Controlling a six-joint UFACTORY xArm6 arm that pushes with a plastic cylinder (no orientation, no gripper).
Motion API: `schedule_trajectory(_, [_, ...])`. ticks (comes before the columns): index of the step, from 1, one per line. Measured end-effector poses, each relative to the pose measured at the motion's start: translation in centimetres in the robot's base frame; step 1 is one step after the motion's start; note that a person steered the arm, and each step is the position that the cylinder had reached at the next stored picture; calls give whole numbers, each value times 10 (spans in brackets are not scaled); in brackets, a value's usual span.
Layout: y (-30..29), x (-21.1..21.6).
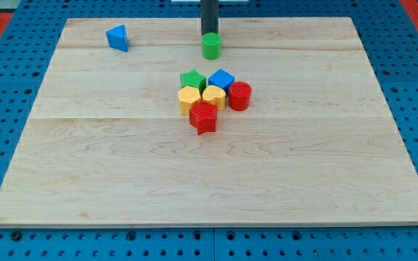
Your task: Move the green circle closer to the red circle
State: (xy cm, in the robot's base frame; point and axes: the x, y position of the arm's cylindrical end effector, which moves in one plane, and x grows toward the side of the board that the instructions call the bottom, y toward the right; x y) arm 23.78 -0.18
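Your rod (209,16) is cut off by the view's top; only its dark lower length shows. My tip (210,34) sits right behind the green circle (211,46), so the actual contact is hidden and you can't tell whether it touches. No jaws on this rig: it grips nothing, just a bare rod.

Below the tip, well apart, sits a tight cluster: red circle (239,96), blue cube (221,79), green star (192,79), yellow heart (213,96), a yellow block (189,99) whose shape is hard to read, red star (203,117). Blocks look ribbed plastic.

Blue triangle (118,38) lies far to the tip's left. Board (107,167) is pale planked wood on blue pegboard (6,109).
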Motion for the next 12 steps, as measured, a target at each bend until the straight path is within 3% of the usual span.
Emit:
schedule_trajectory(3, [-55,58])
schedule_trajectory(7, [73,58])
schedule_trajectory(8, [106,79])
schedule_trajectory(11, [182,89])
schedule_trajectory(12, [176,101])
